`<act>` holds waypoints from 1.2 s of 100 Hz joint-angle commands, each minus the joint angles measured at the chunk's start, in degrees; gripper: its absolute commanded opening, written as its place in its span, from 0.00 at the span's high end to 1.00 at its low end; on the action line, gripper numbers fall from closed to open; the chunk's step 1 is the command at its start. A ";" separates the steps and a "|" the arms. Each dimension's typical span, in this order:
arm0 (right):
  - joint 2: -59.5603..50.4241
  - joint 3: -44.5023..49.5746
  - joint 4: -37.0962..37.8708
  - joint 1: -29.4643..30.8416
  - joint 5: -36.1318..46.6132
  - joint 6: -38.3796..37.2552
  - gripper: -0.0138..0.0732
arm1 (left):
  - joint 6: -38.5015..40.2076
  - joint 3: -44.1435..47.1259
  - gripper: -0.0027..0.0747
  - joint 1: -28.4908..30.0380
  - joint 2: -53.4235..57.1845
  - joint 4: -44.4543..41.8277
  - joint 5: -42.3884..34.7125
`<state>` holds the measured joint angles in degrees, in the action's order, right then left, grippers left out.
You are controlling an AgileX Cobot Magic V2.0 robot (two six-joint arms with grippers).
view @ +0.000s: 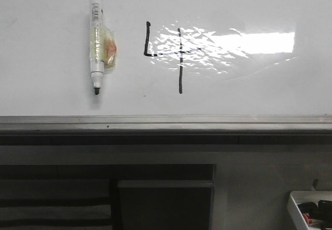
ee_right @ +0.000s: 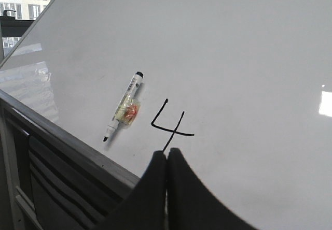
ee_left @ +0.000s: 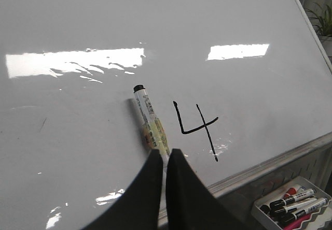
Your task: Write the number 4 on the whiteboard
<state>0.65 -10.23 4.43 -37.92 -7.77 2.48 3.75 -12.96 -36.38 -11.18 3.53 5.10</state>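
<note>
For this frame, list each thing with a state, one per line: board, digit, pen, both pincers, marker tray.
whiteboard: glossy, bearing one digit
number 4: drawn, open-topped
marker pen: on the board, uncapped, tip toward the rim, held by no pincer
left pincer: shut, empty
right pincer: shut, empty
marker tray: holding several capped markers

The left gripper [ee_left: 166,160], fingers pressed together, sits just below the marker [ee_left: 150,124]; the number 4 [ee_left: 197,130] lies just beyond, right, on the whiteboard [ee_left: 78,137].

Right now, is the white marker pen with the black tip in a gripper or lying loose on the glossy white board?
Loose: the white marker pen lies on the whiteboard, no gripper touching it.
</note>
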 commanded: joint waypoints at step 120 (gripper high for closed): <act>-1.17 1.30 0.75 0.34 5.45 0.47 0.91 | -0.11 8.81 0.99 16.47 6.37 -0.31 -3.77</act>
<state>-0.56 -7.45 4.56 -37.92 -7.04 2.48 3.75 -5.22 -24.00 -6.61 3.49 5.23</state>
